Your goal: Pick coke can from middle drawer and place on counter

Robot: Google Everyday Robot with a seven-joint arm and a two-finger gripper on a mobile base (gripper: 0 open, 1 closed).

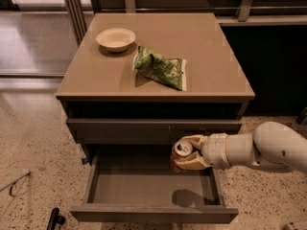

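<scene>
The coke can [181, 151], red with a silver top, is held in my gripper [188, 153], whose pale fingers [194, 162] are shut around it. The can hangs clear above the open middle drawer [148, 186], over its right half, and its shadow falls on the grey drawer floor below. My white arm [259, 150] reaches in from the right. The tan counter [211, 56] lies above and behind the can.
A white bowl [115, 38] sits at the counter's back left. A green chip bag [160, 67] lies near the counter's middle. A closed drawer front [153, 128] is just above the open drawer. Speckled floor surrounds the cabinet.
</scene>
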